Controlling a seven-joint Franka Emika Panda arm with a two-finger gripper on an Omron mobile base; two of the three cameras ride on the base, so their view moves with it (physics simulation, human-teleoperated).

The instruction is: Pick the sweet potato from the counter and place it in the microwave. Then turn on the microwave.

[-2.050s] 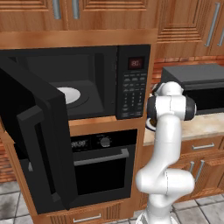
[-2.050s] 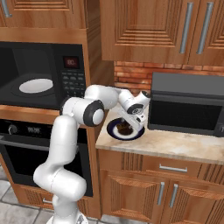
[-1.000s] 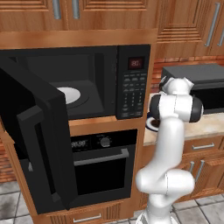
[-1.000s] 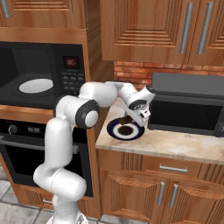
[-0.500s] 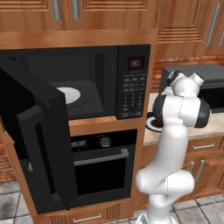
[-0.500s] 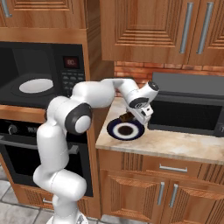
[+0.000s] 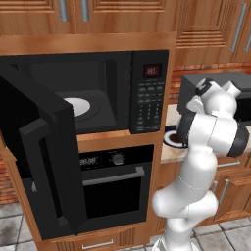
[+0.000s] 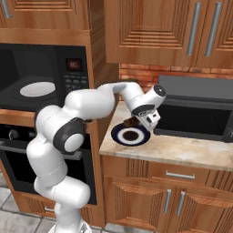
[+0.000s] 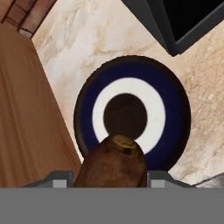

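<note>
The microwave [image 7: 83, 95] stood open to my left, well apart from the counter [image 8: 191, 150]. Above the plate [image 8: 131, 135], my tool [image 8: 136, 121] was closed around the sweet potato [image 9: 113, 164], its long axis pointing along my fingers.

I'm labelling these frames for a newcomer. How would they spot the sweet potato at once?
Find the beige counter right of the built-in microwave. Above its blue-rimmed plate hangs the hand, holding the sweet potato: a brown tapered lump, unlike the flat round plate.
</note>
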